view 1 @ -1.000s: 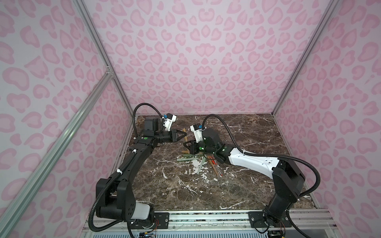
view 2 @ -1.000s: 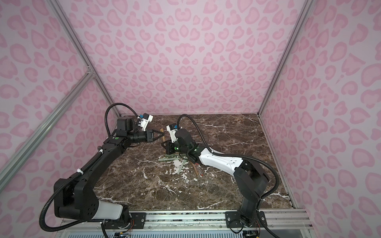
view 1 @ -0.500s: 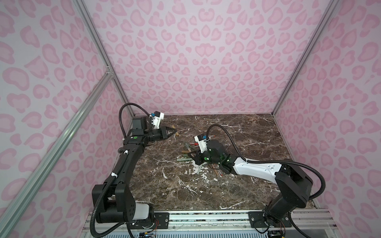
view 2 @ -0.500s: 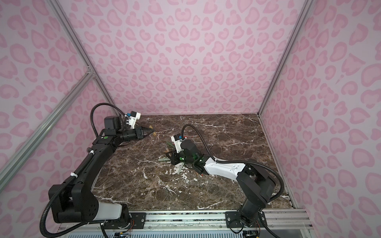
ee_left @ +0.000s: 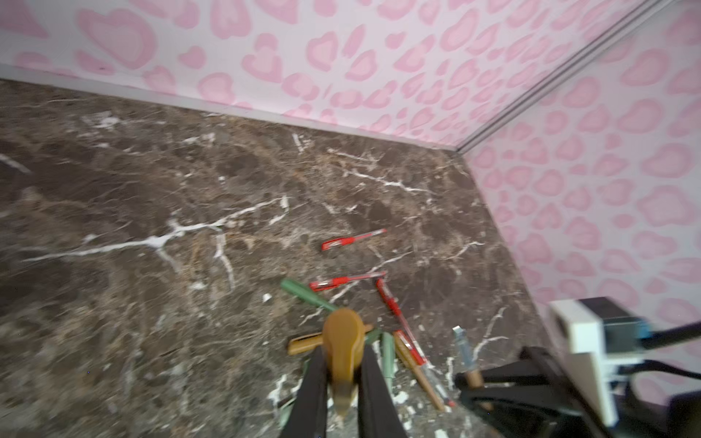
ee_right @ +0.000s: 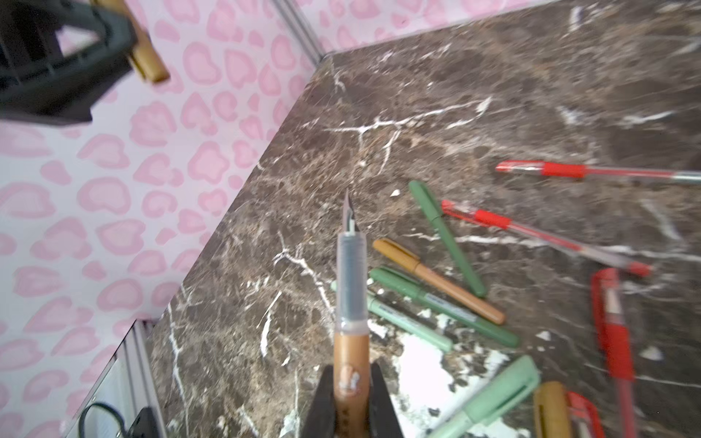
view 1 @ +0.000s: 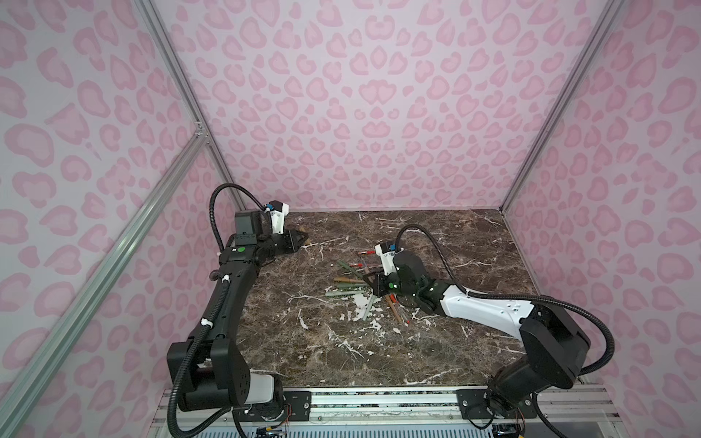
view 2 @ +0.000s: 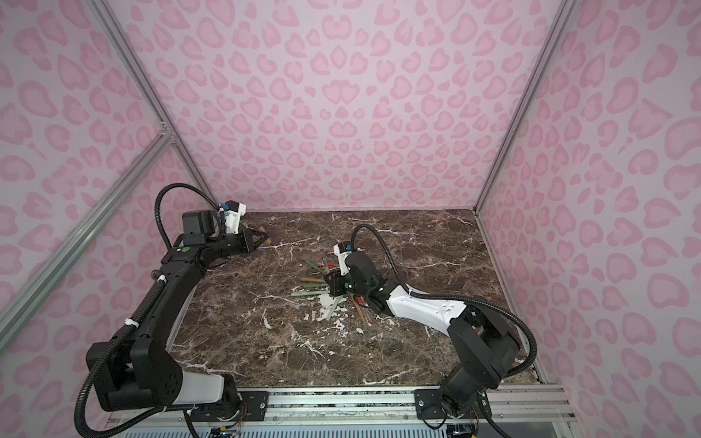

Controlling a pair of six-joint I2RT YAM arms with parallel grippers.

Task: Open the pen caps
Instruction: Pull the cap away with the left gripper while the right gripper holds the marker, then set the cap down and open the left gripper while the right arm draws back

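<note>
While the left gripper (view 1: 300, 239) hung near the table's far left corner, its jaws were clamped on a tan-brown pen cap (ee_left: 341, 339). The cap stuck out past the fingertips, its long axis crosswise to them. It was already off its pen and well apart from everything else. Toward the middle of the marble table (view 1: 417, 352) lay the heap of pens (view 1: 354, 282), green, tan and red, crossing one another, most with caps on as far as could be seen. At the right side of that heap, the right gripper (ee_right: 351, 373) was clenched on the uncapped tan pen body (ee_right: 351, 303), whose bare nib pointed away from the fingers toward the table's left side. By my reading, the next capped pen lay just beside the right gripper, so that arm was nearer. The left would have to shed its cap and reach to the middle.
</note>
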